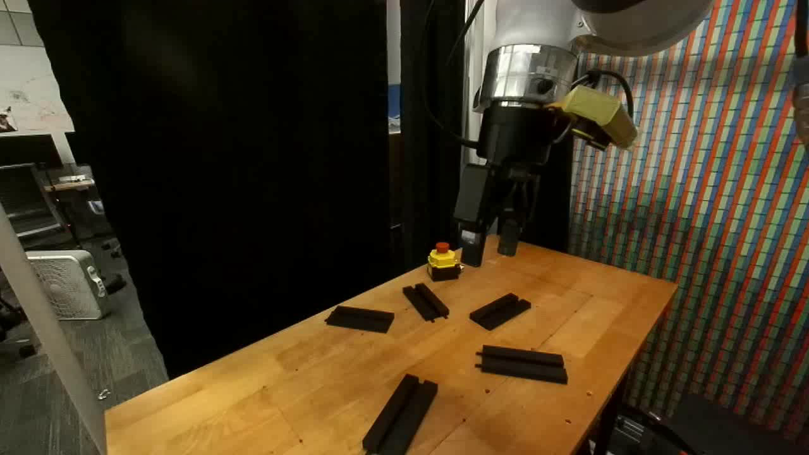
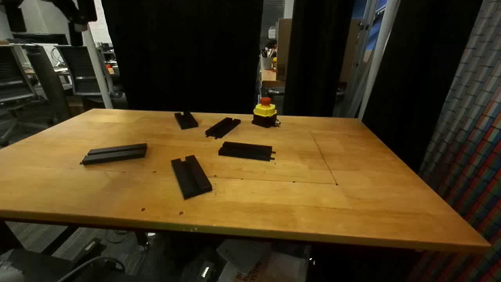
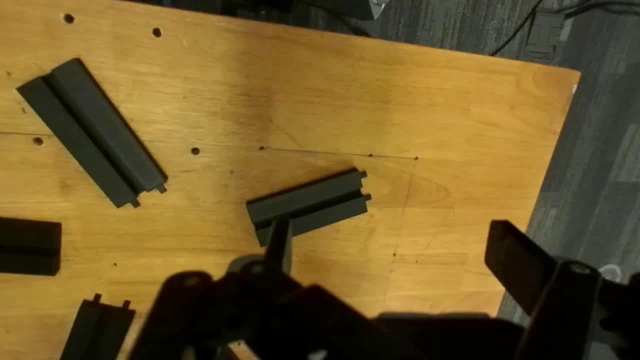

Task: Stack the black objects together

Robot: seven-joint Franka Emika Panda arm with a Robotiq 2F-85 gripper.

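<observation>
While the black two-fingered robotic gripper [image 1: 490,247] hangs well above the level of the light-brown wooden table [image 1: 253,392] with its jaws spread wide, the five flat, matte black rectangular bars [image 2: 245,152] lie singly on that table in both exterior views, each apart from the others and turned at varied angles. A yellow-and-black box with a round red button [image 2: 265,112] stands upright near but apart from them.
</observation>
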